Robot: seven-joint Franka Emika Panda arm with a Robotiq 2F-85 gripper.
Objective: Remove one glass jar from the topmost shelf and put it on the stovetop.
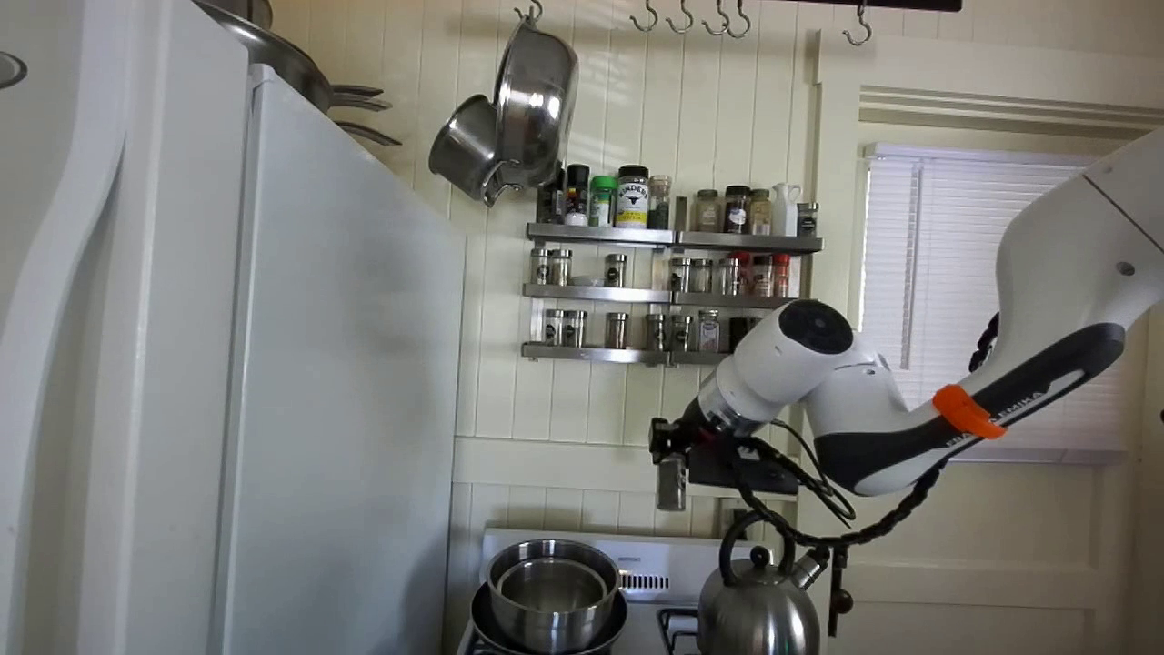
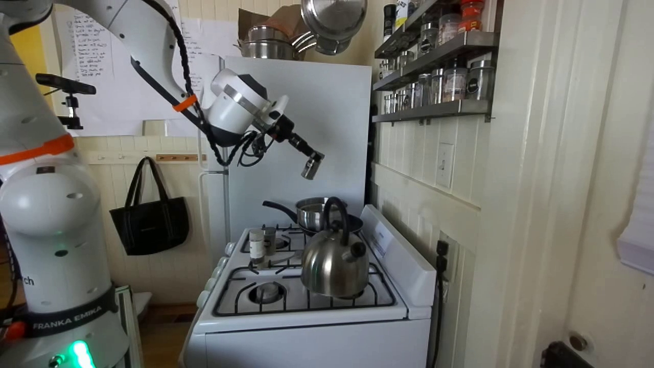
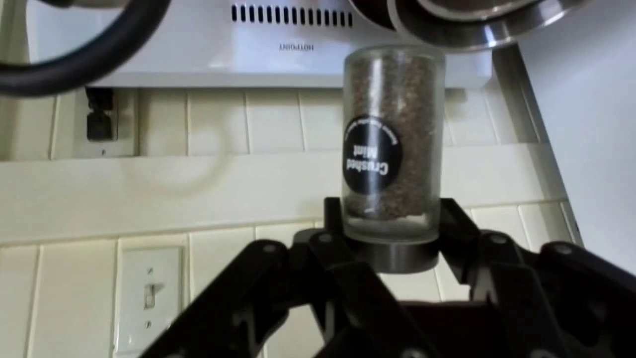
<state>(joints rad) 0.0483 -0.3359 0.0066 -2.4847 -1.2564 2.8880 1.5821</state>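
A glass jar labelled Crushed Mint (image 3: pixel 415 124) hangs in my gripper (image 3: pixel 390 219), which is shut around its silvery lid end. The jar also shows in both exterior views (image 1: pixel 671 488) (image 2: pixel 310 169), slightly tilted, bottom end down, in mid-air above the stove. My gripper shows there too (image 1: pixel 671 448) (image 2: pixel 312 154). The stovetop (image 2: pixel 301 321) of the white range lies below, apart from the jar; part of it shows low in an exterior view (image 1: pixel 647 628). The topmost shelf (image 1: pixel 600 235) holds several jars and bottles, up behind the gripper; it is partly cut off in an exterior view (image 2: pixel 409 31).
A steel kettle (image 2: pixel 334 268) stands on the near back burner, its black handle (image 3: pixel 84 64) below the gripper. Steel pans (image 2: pixel 309 213) sit on the far burner. Two small containers (image 2: pixel 256 248) (image 2: pixel 270 240) stand toward the stove's front. A white fridge (image 1: pixel 346 364) flanks the stove.
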